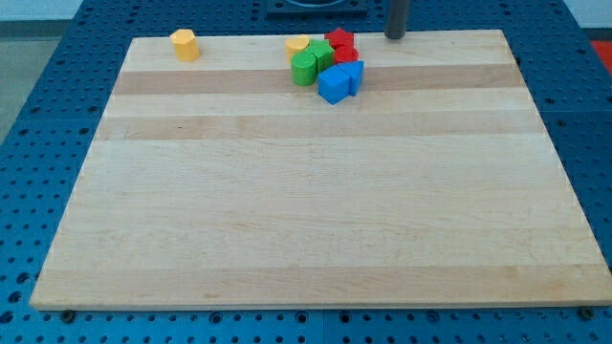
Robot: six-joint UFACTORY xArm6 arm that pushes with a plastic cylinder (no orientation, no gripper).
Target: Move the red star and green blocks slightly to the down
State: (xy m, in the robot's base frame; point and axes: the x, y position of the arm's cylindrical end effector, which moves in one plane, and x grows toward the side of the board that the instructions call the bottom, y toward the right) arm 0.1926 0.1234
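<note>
My tip is a plain dark rod end with nothing to spread or pinch, resting at the board's top edge and touching no block. Just to its view-left sits the red star, with a second red block below it, two green blocks and a yellow heart-like block further left, all packed together. Two blue blocks lie below-left of the tip, and an orange block sits far to its left.

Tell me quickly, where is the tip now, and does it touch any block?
My tip: at the view's top edge, right of the red star, apart from it, touching no block.
</note>
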